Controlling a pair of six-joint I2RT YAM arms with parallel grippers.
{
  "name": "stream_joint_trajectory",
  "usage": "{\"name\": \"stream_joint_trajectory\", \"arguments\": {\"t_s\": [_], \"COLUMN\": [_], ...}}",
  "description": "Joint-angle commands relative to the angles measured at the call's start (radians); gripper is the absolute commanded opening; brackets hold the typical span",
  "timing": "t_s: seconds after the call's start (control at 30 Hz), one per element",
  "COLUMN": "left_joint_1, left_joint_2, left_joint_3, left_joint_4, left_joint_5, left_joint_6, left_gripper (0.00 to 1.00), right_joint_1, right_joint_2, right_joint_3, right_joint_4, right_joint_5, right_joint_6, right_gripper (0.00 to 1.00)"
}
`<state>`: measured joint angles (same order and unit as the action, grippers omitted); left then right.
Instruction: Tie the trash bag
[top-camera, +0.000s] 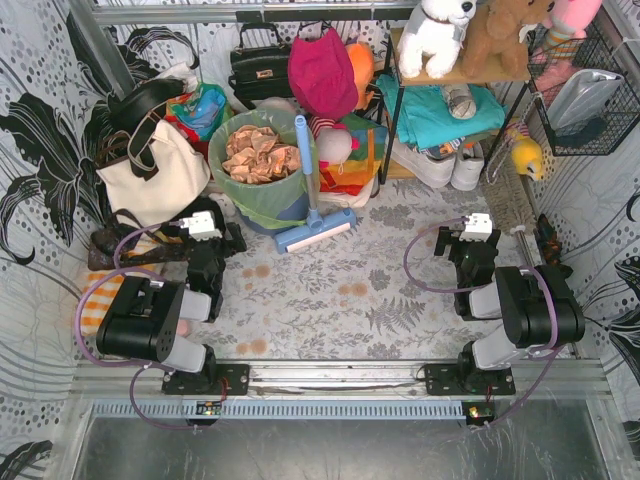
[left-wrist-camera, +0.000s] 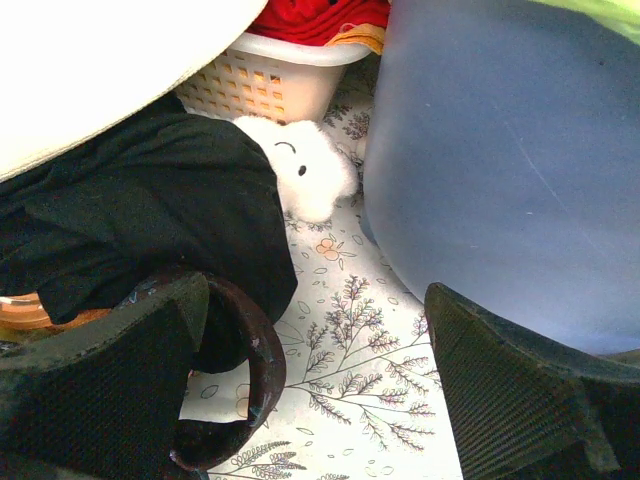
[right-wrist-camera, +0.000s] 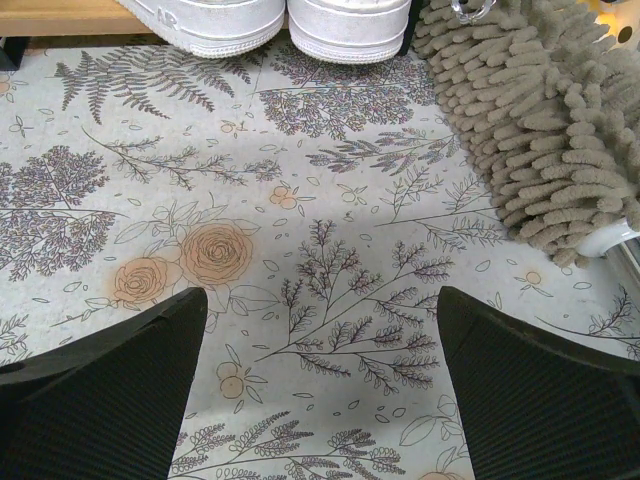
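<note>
Left gripper (left-wrist-camera: 315, 300) spread wide, empty, low over the floral table (left-wrist-camera: 350, 380), just beside the blue bin (left-wrist-camera: 500, 170). Right gripper (right-wrist-camera: 320, 300) also wide open, empty, near a shaggy mop head. Trash bag (top-camera: 255, 195) lines the bin, mouth open, crumpled paper (top-camera: 260, 152) inside

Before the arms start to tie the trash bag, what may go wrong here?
1. The blue squeegee seems to lean against the rim of the trash bag; gathering that rim may knock it over.
2. A dark strap curls beside one finger of the open left gripper and may snag when the arm moves.
</note>
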<state>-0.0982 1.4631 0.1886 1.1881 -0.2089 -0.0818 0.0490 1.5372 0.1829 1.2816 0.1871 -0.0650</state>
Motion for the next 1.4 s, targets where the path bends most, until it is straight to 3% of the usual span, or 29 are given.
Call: {"name": "stream_joint_trajectory", "arguments": {"t_s": [0.0,1.37], "left_joint_1": [0.011,0.020], "left_joint_2": [0.006,0.005], "left_joint_3": [0.019,0.025], "left_joint_4": [0.031,0.019], "left_joint_5": [0.003,0.025], "left_joint_6": [-0.006,-0.010], "left_gripper": [0.98,0.98], "right_joint_1": [-0.001,-0.001], "right_joint_2": [0.004,0.004], "right_joint_3": [0.002,0.005], "right_joint_4": [0.045,0.036], "right_joint_5": [0.005,0.016], "right_joint_6": [0.012,0.022], "right_gripper": [0.97,0.97]}}
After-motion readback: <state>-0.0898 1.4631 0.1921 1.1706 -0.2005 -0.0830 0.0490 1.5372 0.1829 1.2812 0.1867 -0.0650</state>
